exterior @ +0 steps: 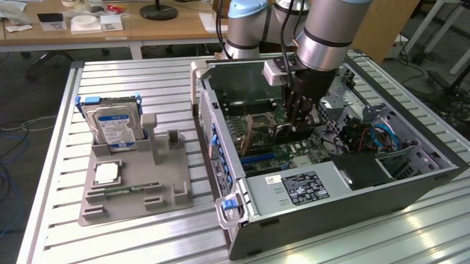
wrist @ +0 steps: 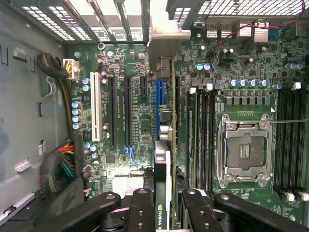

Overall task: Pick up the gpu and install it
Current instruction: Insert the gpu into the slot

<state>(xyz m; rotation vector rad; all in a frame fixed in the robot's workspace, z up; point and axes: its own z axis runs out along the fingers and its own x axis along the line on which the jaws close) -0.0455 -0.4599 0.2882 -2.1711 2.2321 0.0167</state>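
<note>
gpu (wrist: 163, 164): clamped by its edge in gripper (wrist: 166, 207), along blue slot (wrist: 160, 104); likely stiff, light, fragile, edges only

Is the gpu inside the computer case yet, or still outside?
Inside. The gpu stands edge-on between the jaws, within the computer case walls, over the motherboard. Whether it is seated in a slot: cannot tell.

Room light is even and diffuse, from overhead. Slats of the table (exterior: 147, 88) throw white glare, strongest along the near edge. The arm (exterior: 327, 33) carries a soft highlight band and shades the inside of the case (exterior: 331, 203) beneath it. In the wrist view the board (wrist: 130, 125) is evenly lit. The rear grille (wrist: 111, 14) and the bracket end of the gpu (wrist: 163, 159) wash out white, and the case wall is dim grey.
</note>
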